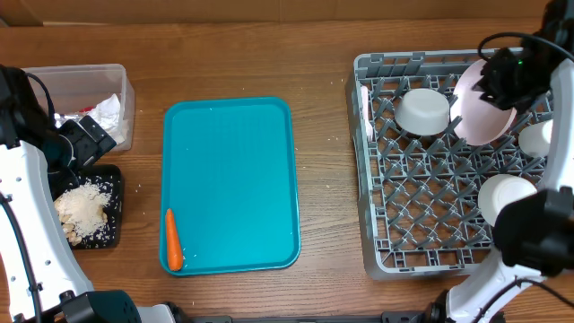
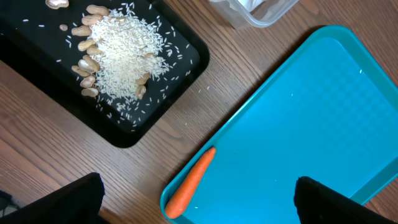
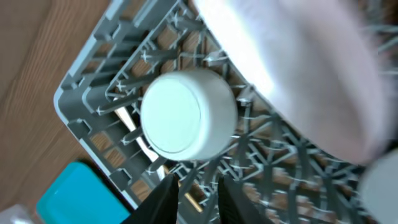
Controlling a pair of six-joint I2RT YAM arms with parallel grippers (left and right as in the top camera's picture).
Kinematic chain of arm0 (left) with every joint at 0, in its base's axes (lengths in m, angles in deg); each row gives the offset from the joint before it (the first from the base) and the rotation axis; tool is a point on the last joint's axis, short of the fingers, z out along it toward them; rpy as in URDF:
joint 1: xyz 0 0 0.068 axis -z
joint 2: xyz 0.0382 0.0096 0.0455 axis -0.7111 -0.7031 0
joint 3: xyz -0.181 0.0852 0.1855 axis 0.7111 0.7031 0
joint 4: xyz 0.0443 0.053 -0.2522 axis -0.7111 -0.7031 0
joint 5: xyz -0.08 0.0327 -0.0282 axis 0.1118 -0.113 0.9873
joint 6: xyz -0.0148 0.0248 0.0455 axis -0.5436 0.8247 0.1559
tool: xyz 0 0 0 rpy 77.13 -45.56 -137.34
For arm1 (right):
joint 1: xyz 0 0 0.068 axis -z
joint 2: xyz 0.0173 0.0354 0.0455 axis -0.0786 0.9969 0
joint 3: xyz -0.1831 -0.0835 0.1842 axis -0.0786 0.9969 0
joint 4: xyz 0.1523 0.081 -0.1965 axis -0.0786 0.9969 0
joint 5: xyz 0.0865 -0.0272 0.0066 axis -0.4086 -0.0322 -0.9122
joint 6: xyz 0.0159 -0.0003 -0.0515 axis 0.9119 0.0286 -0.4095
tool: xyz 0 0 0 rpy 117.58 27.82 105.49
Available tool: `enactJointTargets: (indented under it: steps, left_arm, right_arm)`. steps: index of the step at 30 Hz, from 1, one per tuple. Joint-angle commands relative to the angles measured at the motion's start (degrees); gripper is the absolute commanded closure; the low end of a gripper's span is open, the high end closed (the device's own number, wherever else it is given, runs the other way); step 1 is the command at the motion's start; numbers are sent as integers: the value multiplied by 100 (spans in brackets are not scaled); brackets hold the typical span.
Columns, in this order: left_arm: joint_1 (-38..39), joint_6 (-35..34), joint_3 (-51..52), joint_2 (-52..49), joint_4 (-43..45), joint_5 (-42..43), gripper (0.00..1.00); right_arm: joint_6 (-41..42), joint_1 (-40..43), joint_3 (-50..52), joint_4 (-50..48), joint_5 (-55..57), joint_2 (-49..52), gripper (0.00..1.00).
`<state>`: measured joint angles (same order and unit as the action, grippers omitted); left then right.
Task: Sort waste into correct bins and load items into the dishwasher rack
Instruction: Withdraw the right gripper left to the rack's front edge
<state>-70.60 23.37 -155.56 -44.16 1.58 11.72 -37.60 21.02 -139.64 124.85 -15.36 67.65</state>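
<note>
Overhead, the grey dishwasher rack (image 1: 421,263) sits at the right of the bench (image 1: 323,135). It holds a pale plate (image 1: 480,112) stood on edge and leaning, with an upturned white bowl (image 1: 421,109) just beside it. A second bowl (image 1: 505,193), a cup (image 1: 538,139) and a white fork (image 1: 365,108) along the left wall are also in the rack. The right tool (image 3: 198,202) is at the plate's upper edge. Its wrist view shows the fingers parted a little, with only rack lattice in the gap, pinching nothing. The left tool (image 2: 199,205) is spread wide and empty beside the teal tray (image 1: 229,161), where the orange carrot (image 1: 173,240) lies against the rim. Pale nuts and white rice (image 2: 118,59) lie heaped in the black tray (image 1: 117,193). The napkin (image 1: 108,112) and foil wrapper (image 1: 76,117) are in the clear tub (image 1: 126,90).
</note>
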Motion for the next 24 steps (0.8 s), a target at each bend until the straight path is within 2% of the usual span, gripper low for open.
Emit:
enactJointTargets:
  steps: [1,4,7,9,10,11,16,20,24]
  left_arm:
    - [-20,-37,4,2,7,-61,0]
    - [-20,-37,4,2,7,-61,0]
    - [-20,-37,4,2,7,-61,0]
    - [-20,-37,4,2,7,-61,0]
    - [-20,-37,4,2,7,-61,0]
    - [-20,-37,4,2,7,-61,0]
    - [-20,-37,4,2,7,-61,0]
    - [-20,-37,4,2,7,-61,0]
    - [-20,-39,4,2,7,-61,0]
  right_arm:
    - [136,-22,-179,61,507,-472,75]
    - [24,-216,-181,101,304,-612,68]
    - [-343,-584,-181,177,-192,-688,51]
    - [-544,-896,-179,229,-527,-691,33]
    - [-643,-1106,-170,238,-654,-688,19]
    - [-667,-1298,-151,227,-682,-688,0]
    - [-667,-2424,-109,20,-435,-638,0]
    - [-575,-3217,-98,-339,315,-529,0]
    - [-22,-3788,-98,-501,837,-308,0]
